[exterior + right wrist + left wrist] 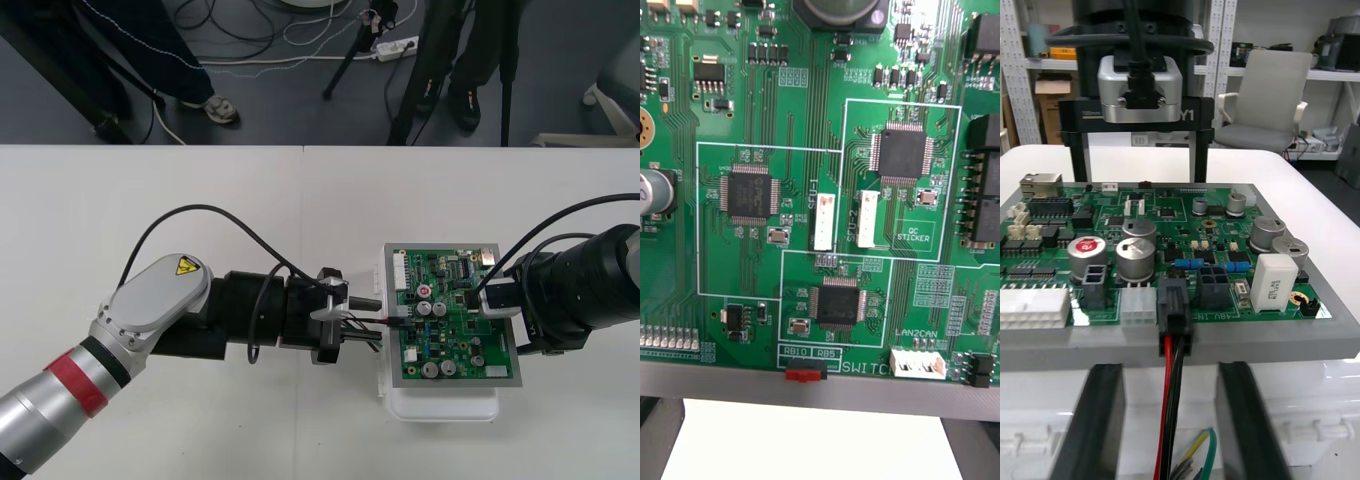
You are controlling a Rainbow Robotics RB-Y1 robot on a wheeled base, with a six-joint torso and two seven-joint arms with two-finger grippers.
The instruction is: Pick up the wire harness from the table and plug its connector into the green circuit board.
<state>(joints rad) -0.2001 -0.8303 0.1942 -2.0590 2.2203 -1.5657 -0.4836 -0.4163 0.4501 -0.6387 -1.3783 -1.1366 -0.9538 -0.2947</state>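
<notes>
The green circuit board (pixel 455 330) sits on its white base (pixel 445 405) right of the table's centre. The harness's black plug (pixel 1172 304) stands in a socket at the board's (pixel 1180 217) near edge, also seen as the plug (pixel 398 322) at the board's left side. Its red and black wires (pixel 1171 405) run back between the fingers of my left gripper (pixel 1171 375), which is open with a gap on both sides. That left gripper (pixel 368 320) is just left of the board. My right gripper (pixel 505 305) stands open at the board's right edge, both fingers just outside it.
The pale table (pixel 150 200) stretches wide to the left and in front of the board. Close under the right wrist lies the board (pixel 752 112) with its red switch (pixel 805 371) at the edge. Green and yellow wires (pixel 1199 450) trail below the left fingers.
</notes>
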